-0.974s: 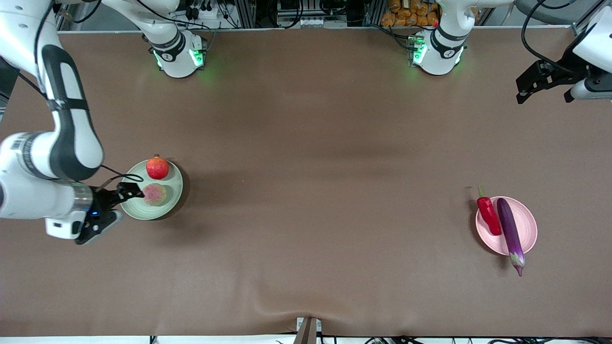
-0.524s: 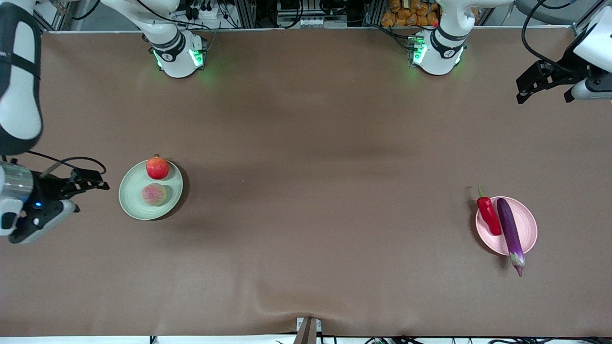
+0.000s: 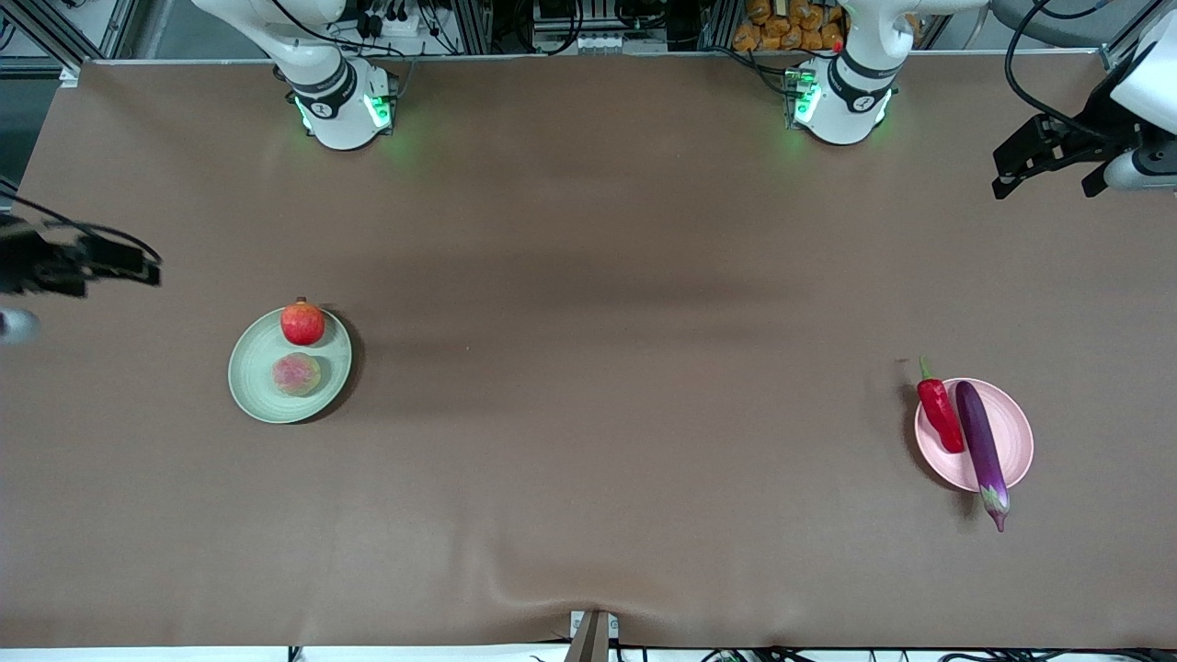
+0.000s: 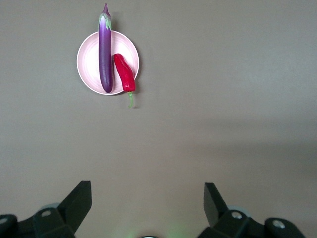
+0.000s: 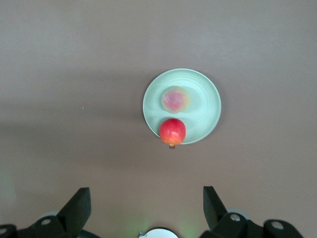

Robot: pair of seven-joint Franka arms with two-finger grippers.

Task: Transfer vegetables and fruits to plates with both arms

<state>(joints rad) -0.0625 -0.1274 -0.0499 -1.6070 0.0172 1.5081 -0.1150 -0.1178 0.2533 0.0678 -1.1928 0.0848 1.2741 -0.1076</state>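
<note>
A pale green plate at the right arm's end of the table holds the red pomegranate and the peach. The right wrist view shows this plate, the peach and the pomegranate from high above. At the left arm's end, a pale pink plate carries the red chilli and the purple eggplant, whose stem end overhangs the rim. My right gripper is open and holds nothing. My left gripper hangs open and high, looking at the pink plate.
The two arm bases glow green along the table's back edge, with cables and clutter past them. The brown cloth has a ripple at the front edge by a small bracket.
My right gripper has drawn away from the green plate, out to the table's end and up. The left arm has barely moved. The fruit and vegetables lie as before.
</note>
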